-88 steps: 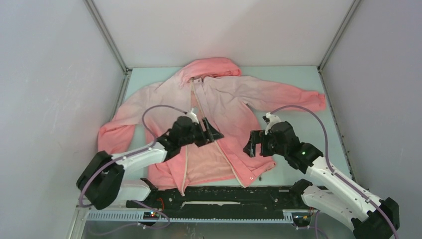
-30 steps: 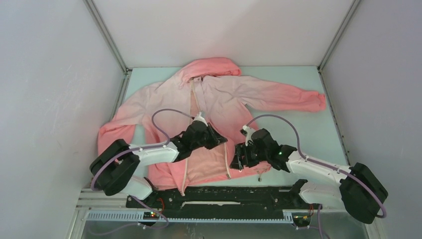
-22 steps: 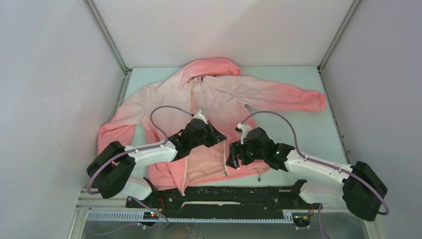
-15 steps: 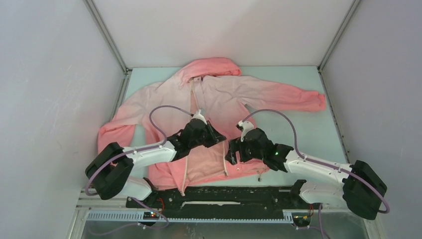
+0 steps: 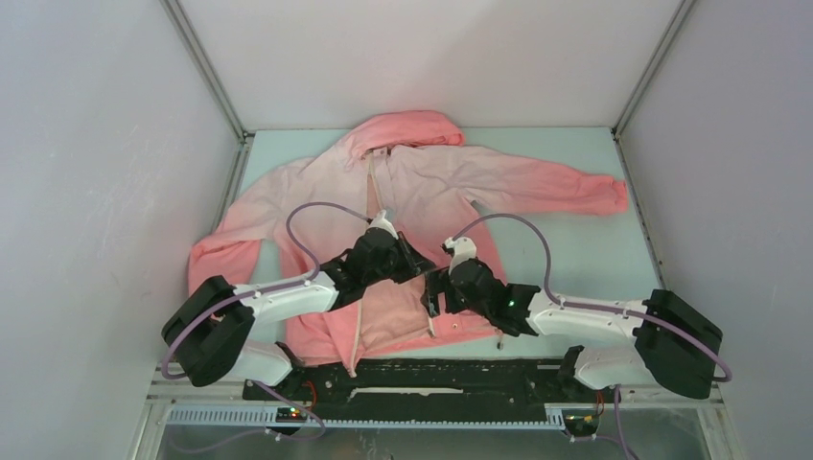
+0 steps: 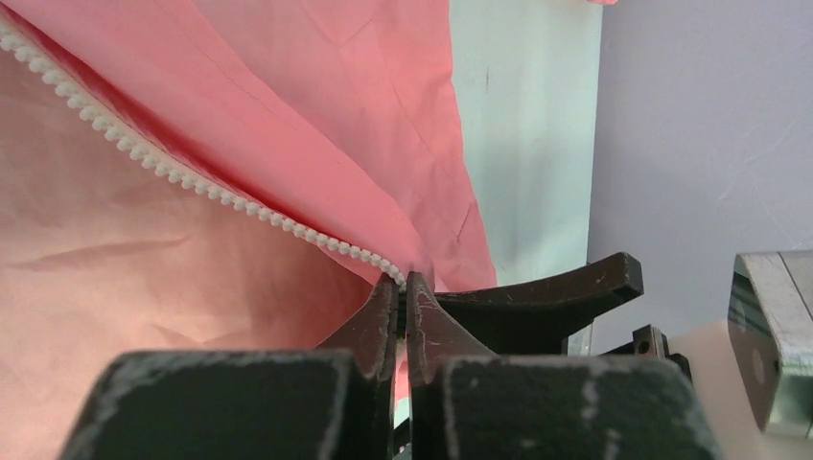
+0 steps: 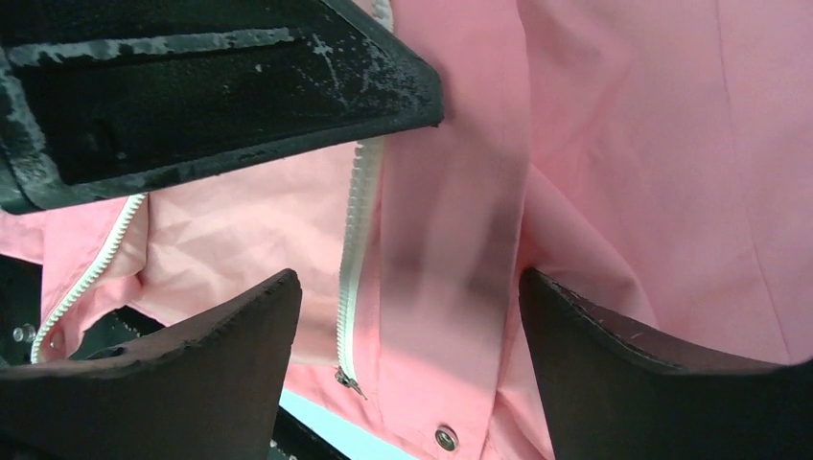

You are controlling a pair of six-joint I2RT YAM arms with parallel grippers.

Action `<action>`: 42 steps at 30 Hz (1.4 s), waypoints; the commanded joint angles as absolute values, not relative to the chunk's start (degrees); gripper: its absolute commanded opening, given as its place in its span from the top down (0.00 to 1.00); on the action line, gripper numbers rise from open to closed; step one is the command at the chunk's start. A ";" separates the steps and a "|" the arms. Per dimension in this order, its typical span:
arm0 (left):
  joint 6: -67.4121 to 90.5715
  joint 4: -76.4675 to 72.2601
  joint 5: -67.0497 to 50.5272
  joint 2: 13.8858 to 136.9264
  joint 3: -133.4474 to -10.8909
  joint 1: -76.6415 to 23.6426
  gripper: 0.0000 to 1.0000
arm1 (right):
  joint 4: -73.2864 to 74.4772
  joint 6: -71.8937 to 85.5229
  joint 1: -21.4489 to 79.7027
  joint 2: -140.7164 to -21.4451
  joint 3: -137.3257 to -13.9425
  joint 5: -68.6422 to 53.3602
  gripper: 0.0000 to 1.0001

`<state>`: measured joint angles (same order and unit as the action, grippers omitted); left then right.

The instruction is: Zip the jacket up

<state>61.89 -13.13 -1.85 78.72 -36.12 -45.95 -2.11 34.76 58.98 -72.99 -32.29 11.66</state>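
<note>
Pale green counter (image 5: 575, 249), boxed in by plain grey-white walls (image 5: 96, 192). The jacket (image 5: 431, 182) lies spread flat on it, its hood (image 5: 407, 129) at the far side and its hem toward the arm bases. The fabric is pale pink just below the hood and deepens to coral at the hem and cuffs. One sleeve reaches straight out to the right of the hood, and the other bends downward on the left.

Well below the hood the jacket front lies open, with a whitish zipper (image 6: 192, 182) running along the panel edges. The left hand (image 5: 407, 261) sits over this opening with its fingers pressed together, pinching the toothed edge of a front panel. The right hand (image 5: 431, 292) is just beside it, a little farther from the hood. Its fingers are spread wide above a panel edge, with fabric and zipper teeth between them. Whether they touch the cloth cannot be told. A small metal snap (image 7: 443, 438) shows near the hem.
</note>
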 commanded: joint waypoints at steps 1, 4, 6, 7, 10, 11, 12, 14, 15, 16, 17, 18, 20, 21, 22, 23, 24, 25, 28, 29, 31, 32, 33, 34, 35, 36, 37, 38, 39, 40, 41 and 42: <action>60.41 -15.37 -1.40 76.83 -38.45 -45.35 0.96 | -2.65 36.20 61.04 -74.88 -36.36 19.43 0.15; 60.23 -15.25 -1.62 77.02 -38.82 -45.22 0.95 | -0.33 37.12 62.59 -76.06 -37.69 21.98 0.17; 60.14 -15.24 -1.75 76.92 -38.93 -45.03 0.95 | -0.34 37.60 63.02 -76.40 -37.71 21.95 0.19; 60.04 -15.10 -1.76 76.77 -38.91 -44.90 0.95 | -0.35 37.96 63.02 -76.71 -37.71 21.71 0.21; 59.90 -14.96 -1.72 76.10 -38.70 -44.54 0.95 | -1.75 38.08 62.96 -78.00 -37.71 19.55 0.31; 59.79 -14.90 -1.82 75.91 -38.74 -44.42 0.94 | -2.73 37.32 62.81 -78.43 -37.71 17.73 0.35; 59.58 -14.74 -1.89 75.71 -38.76 -44.31 0.94 | -3.79 36.82 62.70 -78.81 -37.64 16.28 0.39; 58.95 -14.27 -2.25 75.39 -38.97 -44.05 0.93 | -6.29 36.15 62.21 -79.18 -37.09 13.52 0.46; 58.60 -14.10 -2.91 75.29 -39.13 -43.79 0.92 | -7.47 35.91 61.62 -79.25 -36.80 11.95 0.50; 58.12 -14.10 -3.78 75.21 -39.17 -43.38 0.90 | -8.40 35.87 60.88 -79.42 -36.60 10.36 0.55; 57.84 -14.21 -4.83 75.17 -39.04 -42.96 0.88 | -9.15 36.05 59.59 -79.65 -36.45 8.74 0.60; 57.52 -14.63 -6.01 75.03 -38.73 -42.53 0.83 | -10.14 35.93 58.40 -79.87 -36.28 6.26 0.64; 56.75 -16.25 -8.22 74.41 -37.13 -41.87 0.68 | -11.98 35.42 56.34 -80.03 -35.85 2.22 0.69; 56.31 -17.18 -9.09 73.87 -36.00 -41.70 0.58 | -12.86 35.06 55.24 -80.15 -35.66 -0.04 0.76; 55.87 -18.03 -9.69 73.13 -34.56 -41.53 0.49 | -13.84 34.84 54.04 -80.23 -35.36 -2.69 0.85; 55.55 -18.48 -10.20 72.25 -33.09 -41.42 0.38 | -15.04 35.04 52.61 -80.36 -34.92 -5.32 0.93; 55.34 -18.77 -10.51 71.15 -31.47 -41.33 0.29 | -17.40 35.44 51.32 -80.29 -34.23 -7.97 0.95; 55.35 -19.31 -10.93 69.87 -29.50 -41.23 0.22 | -18.28 35.64 49.82 -80.51 -33.55 -10.96 0.96; 56.16 -21.38 -11.99 65.47 -23.21 -41.20 0.15 | -21.57 36.25 46.30 -81.40 -32.69 -18.98 0.99; 56.66 -21.98 -12.45 63.92 -21.31 -41.21 0.15 | -22.45 36.56 45.53 -81.61 -32.37 -20.84 1.00; 56.96 -22.96 -14.18 62.97 -18.23 -41.29 0.15 | -24.16 37.17 44.09 -82.07 -31.67 -23.88 1.00; 56.72 -24.47 -16.84 63.33 -17.63 -41.36 0.15 | -25.12 37.55 43.56 -82.21 -31.30 -25.29 1.00; 55.99 -24.69 -18.90 64.09 -17.66 -41.38 0.19 | -26.08 37.82 43.04 -82.31 -30.91 -26.66 1.00; 55.20 -23.63 -19.95 64.98 -18.16 -41.38 0.21 | -26.96 38.28 42.54 -82.28 -30.28 -27.97 1.00; 54.23 -22.15 -20.58 65.70 -18.77 -41.37 0.21 | -27.77 38.66 42.00 -82.29 -29.77 -28.92 1.00; 52.90 -21.02 -21.48 66.65 -19.53 -41.33 0.20 | -28.67 38.89 41.44 -82.25 -29.41 -30.22 1.00; 51.19 -20.32 -22.59 67.56 -20.49 -41.37 0.20 | -29.33 39.04 40.96 -82.29 -29.22 -31.46 1.00; 49.51 -19.40 -23.47 68.72 -21.59 -41.32 0.20 | -29.76 39.17 40.47 -82.29 -29.00 -32.44 1.00; 48.00 -18.86 -24.21 69.90 -22.56 -41.39 0.20 | -30.01 39.20 40.01 -82.22 -28.81 -33.04 1.00; 46.76 -19.36 -25.67 71.15 -23.34 -41.35 0.25 | -30.26 39.40 39.58 -82.24 -28.56 -33.51 1.00; 46.30 -20.01 -27.11 72.47 -23.97 -41.35 0.32 | -30.81 39.76 39.04 -82.24 -28.22 -34.10 1.00; 46.39 -20.86 -27.94 73.54 -24.07 -41.34 0.37 | -31.69 40.30 38.53 -82.15 -27.87 -34.84 1.00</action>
<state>51.81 -18.98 -21.58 70.26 -19.81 -41.47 -25.02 38.61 40.21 -82.11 -28.60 -29.39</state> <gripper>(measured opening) 0.702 0.008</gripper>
